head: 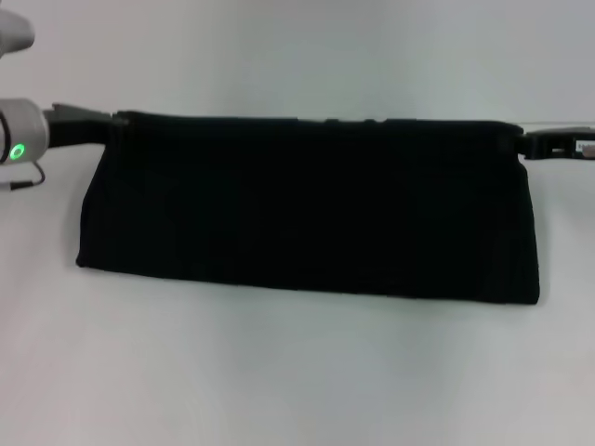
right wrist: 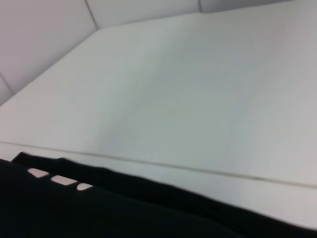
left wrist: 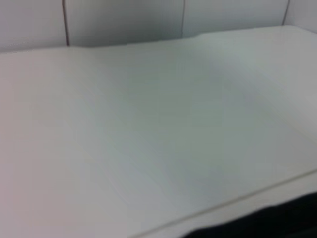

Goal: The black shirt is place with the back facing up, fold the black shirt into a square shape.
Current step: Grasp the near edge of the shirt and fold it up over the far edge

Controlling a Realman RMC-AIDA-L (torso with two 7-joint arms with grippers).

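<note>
The black shirt [head: 307, 204] hangs as a wide, plain black band. Its upper edge is pulled taut between my two grippers and its lower edge rests on the table. My left gripper [head: 113, 125] grips the upper left corner and my right gripper [head: 516, 144] the upper right corner, both shut on the cloth. No lettering shows on the side facing me. The right wrist view shows a rumpled edge of the shirt [right wrist: 74, 208] close up. In the left wrist view only a dark sliver of the shirt [left wrist: 277, 225] shows.
The white table [head: 297, 372] spreads in front of the shirt and behind it. Its far edge [left wrist: 148, 42] meets a pale panelled wall. A green light glows on my left wrist [head: 17, 151].
</note>
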